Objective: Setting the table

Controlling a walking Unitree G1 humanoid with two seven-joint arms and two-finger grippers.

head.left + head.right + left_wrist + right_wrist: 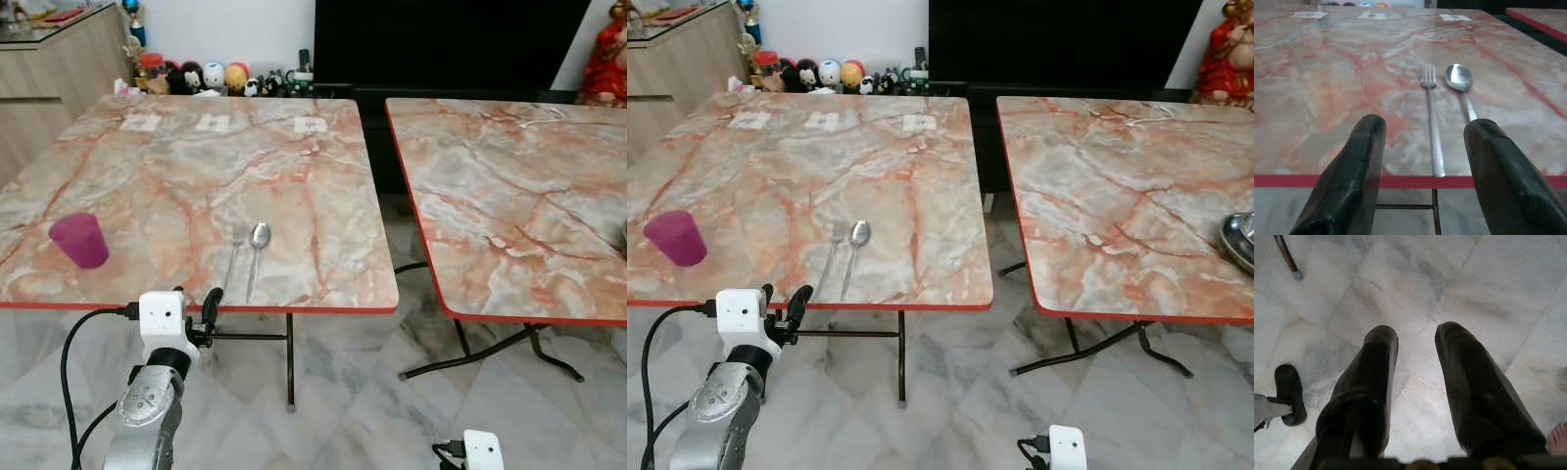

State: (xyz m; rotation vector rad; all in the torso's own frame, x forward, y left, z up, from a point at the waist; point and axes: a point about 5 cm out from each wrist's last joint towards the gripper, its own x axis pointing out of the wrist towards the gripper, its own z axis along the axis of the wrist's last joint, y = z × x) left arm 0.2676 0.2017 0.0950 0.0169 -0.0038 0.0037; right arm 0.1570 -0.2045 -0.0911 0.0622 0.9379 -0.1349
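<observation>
Left wrist view has the left tool [1422,147] spread wide, empty, level with the near red edge of the marble worktop [157,186], where a fork [1432,122] and spoon [1459,81] lie side by side. A purple cup [79,240] stands well apart. Right tool [1415,377], parted, hangs over the floor; a steel bowl [1241,238] is cut off

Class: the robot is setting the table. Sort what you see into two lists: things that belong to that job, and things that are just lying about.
Belongs to the job:
- fork
- spoon
- purple cup
- metal dish on the right table's edge
- open left pincer, at the table edge before the cutlery

Just lying about:
- toy figures behind the table
- three paper tags
- white cable
- red statue
</observation>
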